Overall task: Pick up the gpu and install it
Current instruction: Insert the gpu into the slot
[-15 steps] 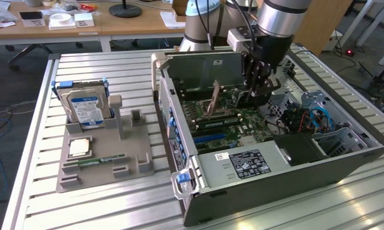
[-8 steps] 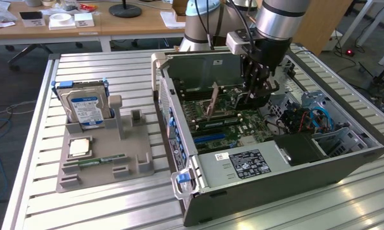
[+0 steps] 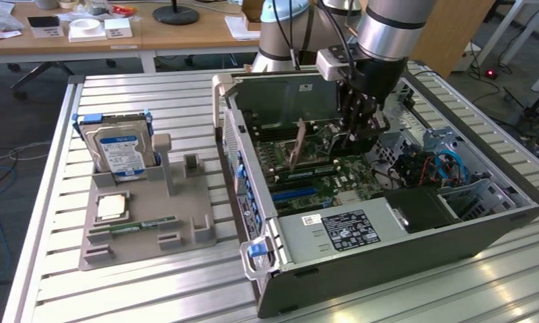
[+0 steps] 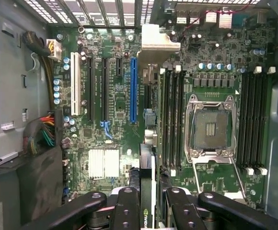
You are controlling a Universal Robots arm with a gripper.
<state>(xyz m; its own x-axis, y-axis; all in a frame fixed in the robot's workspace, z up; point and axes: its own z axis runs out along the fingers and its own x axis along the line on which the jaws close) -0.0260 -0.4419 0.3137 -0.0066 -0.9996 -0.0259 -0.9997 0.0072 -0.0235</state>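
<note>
One gpu point(image 4: 146, 172) clamped between jaws above motherboard point(image 4: 120, 103) in wrist view; exterior view: arm point(image 3: 381, 33) inside case point(image 3: 386, 269).

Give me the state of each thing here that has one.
Flat black gpu card: held edge-on by the gripper over the green motherboard, not seated.
Black gripper: shut on the gpu card.
Long blue motherboard slot: empty.
Silver-framed CPU socket: empty.
Grey computer case: side open.
Blue-labelled hard drive: upright in grey tray.
Green memory stick: on its long edge in tray.
</note>
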